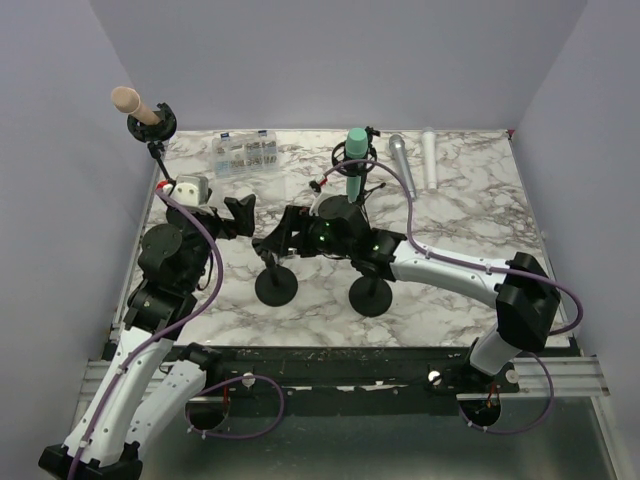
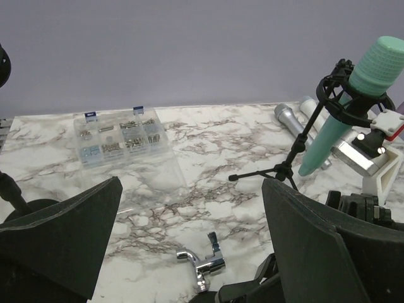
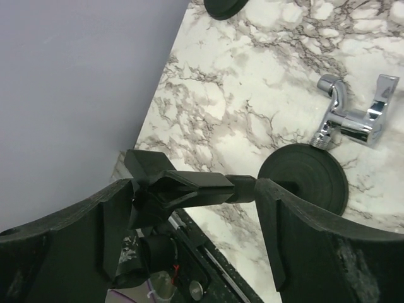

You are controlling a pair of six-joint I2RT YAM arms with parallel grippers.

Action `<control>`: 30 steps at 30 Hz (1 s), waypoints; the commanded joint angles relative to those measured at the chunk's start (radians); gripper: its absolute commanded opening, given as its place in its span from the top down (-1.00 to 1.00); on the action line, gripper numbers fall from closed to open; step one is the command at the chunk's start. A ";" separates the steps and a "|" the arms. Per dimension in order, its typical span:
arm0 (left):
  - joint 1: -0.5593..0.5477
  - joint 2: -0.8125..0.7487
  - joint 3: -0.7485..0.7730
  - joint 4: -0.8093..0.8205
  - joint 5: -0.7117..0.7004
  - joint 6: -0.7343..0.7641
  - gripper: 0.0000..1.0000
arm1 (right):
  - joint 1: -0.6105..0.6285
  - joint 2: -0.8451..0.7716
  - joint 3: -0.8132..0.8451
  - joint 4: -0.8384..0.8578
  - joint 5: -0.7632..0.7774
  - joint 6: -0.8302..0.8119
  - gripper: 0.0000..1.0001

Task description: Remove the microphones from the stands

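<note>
Item inspected: teal microphone (image 1: 355,165), ribbed rounded head uppermost, tapered body slanting downward. It is seated in the black ring mount of a slim tripod stand (image 2: 297,146), not yet removed. In the top view it sits at the table's 12 o'clock, near the rear edge. In the left wrist view the head leans toward 1 o'clock.
</note>
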 commanded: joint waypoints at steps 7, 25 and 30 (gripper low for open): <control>-0.017 0.015 0.002 0.004 0.011 -0.003 -0.93 | 0.008 -0.096 0.166 -0.258 0.219 -0.261 -0.83; -0.017 0.032 0.014 -0.010 0.018 -0.006 -0.93 | 0.006 -0.299 0.214 -0.218 0.872 -0.808 -1.00; -0.016 0.025 0.009 0.000 0.024 -0.005 -0.93 | -0.027 -0.258 0.272 -0.170 0.878 -0.912 -1.00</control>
